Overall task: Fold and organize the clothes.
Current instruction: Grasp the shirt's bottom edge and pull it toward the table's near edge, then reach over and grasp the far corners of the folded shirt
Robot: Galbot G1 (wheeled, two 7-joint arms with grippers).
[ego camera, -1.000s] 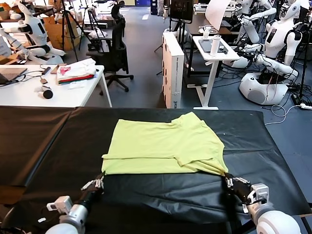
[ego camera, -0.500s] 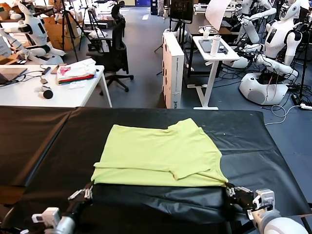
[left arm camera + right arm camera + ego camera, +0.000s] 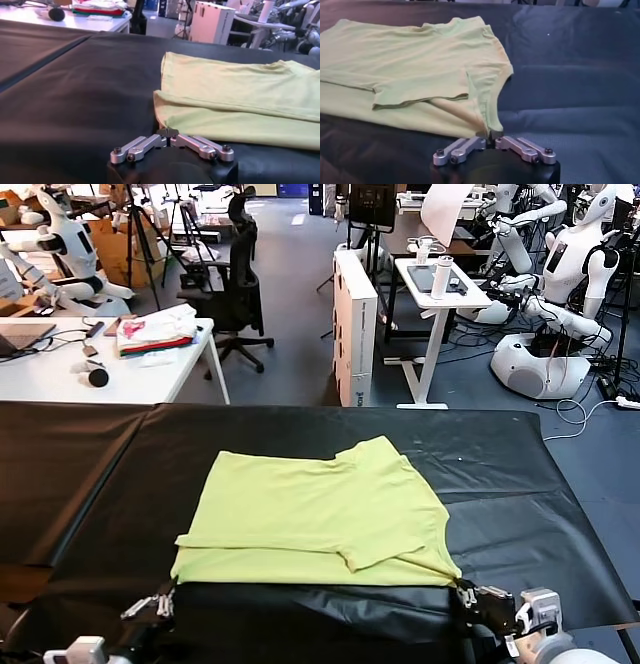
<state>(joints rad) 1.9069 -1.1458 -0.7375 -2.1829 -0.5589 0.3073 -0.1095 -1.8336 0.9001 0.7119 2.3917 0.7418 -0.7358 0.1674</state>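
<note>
A lime-green T-shirt [image 3: 315, 519] is laid folded on the black table cover [image 3: 90, 474], near its front edge. The shirt's near left corner is being let go by the opening fingertips of the left gripper [image 3: 168, 133], which is kept low at the table's front edge. The near right corner, by a sleeve, is likewise being let go by the opening fingertips of the right gripper [image 3: 490, 135]. A folded sleeve is seen lying on top of the shirt's right half.

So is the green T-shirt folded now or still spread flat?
Folded. The T-shirt lies doubled on the black table: an upper layer with sleeve overlaps a lower layer along the near edge.
</note>
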